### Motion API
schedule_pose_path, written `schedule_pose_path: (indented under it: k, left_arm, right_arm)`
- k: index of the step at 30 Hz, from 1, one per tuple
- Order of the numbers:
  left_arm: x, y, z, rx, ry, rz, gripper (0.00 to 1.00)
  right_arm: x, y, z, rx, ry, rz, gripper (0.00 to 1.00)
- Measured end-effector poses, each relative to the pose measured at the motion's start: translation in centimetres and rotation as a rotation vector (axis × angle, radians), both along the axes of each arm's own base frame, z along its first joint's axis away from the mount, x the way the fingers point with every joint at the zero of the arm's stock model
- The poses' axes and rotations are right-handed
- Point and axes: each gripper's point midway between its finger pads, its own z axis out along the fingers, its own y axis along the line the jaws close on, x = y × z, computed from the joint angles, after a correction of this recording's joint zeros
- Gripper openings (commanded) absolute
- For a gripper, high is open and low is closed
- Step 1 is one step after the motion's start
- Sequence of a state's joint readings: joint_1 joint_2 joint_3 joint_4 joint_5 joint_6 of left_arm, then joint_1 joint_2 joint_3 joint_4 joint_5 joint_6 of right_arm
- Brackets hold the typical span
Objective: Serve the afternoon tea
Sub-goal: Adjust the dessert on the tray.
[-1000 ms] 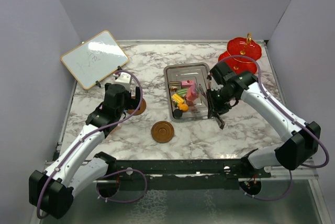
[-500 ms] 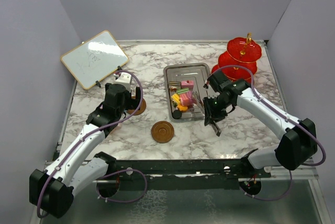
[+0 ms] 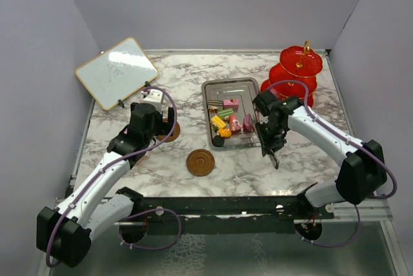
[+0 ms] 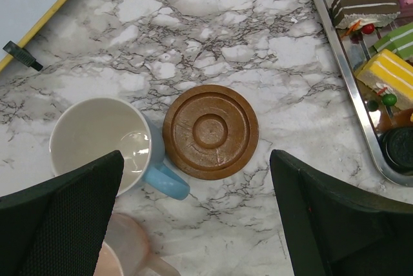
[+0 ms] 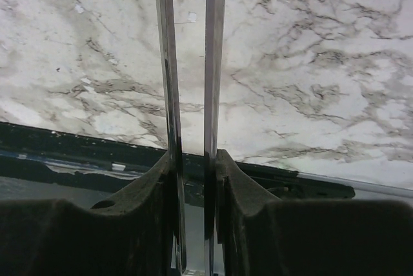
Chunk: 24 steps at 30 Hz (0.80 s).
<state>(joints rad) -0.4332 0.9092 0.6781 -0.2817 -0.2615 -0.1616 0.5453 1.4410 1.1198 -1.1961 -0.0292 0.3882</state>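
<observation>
Overhead rear view, wrist views near table (image 3: 242,169)

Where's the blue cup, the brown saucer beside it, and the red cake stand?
blue cup (image 4: 103,139): left wrist view, its white inside.
brown saucer (image 4: 210,131): left wrist view, centre ring.
red cake stand (image 3: 298,63): top view, top tier.

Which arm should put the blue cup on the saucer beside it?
Left. The left gripper hangs open over the blue cup and saucer; the right gripper holds tongs beside the tray.

Cake pieces (image 3: 227,121) in tray (image 3: 225,88), stand (image 3: 298,69) behind right, cup (image 4: 103,144) left of saucer (image 4: 210,131)
</observation>
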Motion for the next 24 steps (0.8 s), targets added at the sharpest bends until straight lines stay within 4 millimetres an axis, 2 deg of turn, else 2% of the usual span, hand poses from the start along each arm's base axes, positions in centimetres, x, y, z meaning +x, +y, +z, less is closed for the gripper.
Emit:
schedule_pose_path:
  k: [6, 10, 18, 24]
  left_arm:
    - [0.0, -0.1, 0.0, -0.002, 0.001, -0.003, 0.99]
    - [0.0, -0.1, 0.0, -0.002, 0.001, -0.003, 0.99]
    - [0.0, -0.2, -0.1, -0.004, 0.005, -0.008, 0.99]
    - [0.0, -0.2, -0.1, -0.003, 0.006, -0.009, 0.99]
  right_arm:
    - [0.6, -1.5, 1.1, -0.086, -0.03, -0.012, 0.15]
    - [1.0, -1.6, 1.8, -0.098, -0.049, -0.014, 0.17]
    - [-0.4, -1.5, 0.9, -0.08, 0.014, 0.004, 0.26]
    - [-0.7, -0.8, 0.8, -0.041, 0.028, 0.017, 0.3]
